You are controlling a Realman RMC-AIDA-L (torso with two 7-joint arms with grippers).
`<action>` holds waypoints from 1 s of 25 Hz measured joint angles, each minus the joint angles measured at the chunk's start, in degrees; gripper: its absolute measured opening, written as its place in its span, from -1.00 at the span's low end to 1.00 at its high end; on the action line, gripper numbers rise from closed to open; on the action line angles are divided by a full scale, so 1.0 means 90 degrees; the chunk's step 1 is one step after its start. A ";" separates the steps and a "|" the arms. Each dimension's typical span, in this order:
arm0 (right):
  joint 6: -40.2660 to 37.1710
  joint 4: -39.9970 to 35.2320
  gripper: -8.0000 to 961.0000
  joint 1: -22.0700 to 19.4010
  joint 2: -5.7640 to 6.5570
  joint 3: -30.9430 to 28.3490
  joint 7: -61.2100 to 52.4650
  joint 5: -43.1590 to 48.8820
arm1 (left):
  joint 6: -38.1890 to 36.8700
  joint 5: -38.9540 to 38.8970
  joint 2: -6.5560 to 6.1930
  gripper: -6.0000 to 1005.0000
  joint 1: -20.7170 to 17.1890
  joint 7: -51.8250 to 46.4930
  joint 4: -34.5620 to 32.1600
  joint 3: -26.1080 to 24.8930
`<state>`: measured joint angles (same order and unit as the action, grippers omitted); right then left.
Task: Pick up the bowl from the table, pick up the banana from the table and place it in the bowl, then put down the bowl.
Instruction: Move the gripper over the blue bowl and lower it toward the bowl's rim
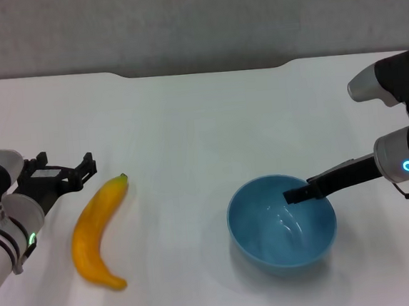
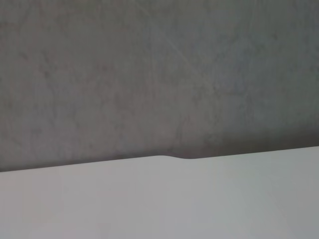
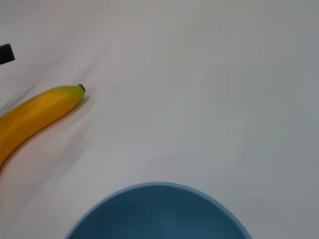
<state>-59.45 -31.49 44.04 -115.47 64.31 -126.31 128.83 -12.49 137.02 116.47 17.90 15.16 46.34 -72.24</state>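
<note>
The light blue bowl is at the right of the white table. My right gripper reaches in from the right; one black finger lies over the bowl's right rim and inside it, not yet gripping the rim. The bowl's rim also shows in the right wrist view. The yellow banana lies on the table at the left, stem tip pointing away from me; it also shows in the right wrist view. My left gripper is open and empty, just left of the banana's stem end, not touching it.
The table's far edge has a shallow notch, also seen in the left wrist view, with a grey wall behind. Bare tabletop lies between banana and bowl.
</note>
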 joint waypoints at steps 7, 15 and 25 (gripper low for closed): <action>0.0016 0.0128 0.43 0.0015 0.0009 0.0126 -0.0109 0.0032 | -0.0029 0.0000 -0.0001 0.78 0.0006 -0.0005 0.0009 0.0000; 0.0186 0.0329 0.36 0.0054 0.0011 0.0312 -0.0163 0.0040 | -0.0029 -0.0006 -0.0002 0.78 0.0018 -0.0019 0.0004 -0.0003; 0.0440 0.0406 -0.13 0.0077 -0.0005 0.0741 -0.0359 0.0166 | -0.0029 -0.0018 -0.0003 0.78 0.0004 -0.0078 -0.0004 -0.0036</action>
<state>-55.49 -27.83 44.74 -115.52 70.99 -129.54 130.32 -12.74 136.86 116.45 17.94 14.46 46.30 -72.57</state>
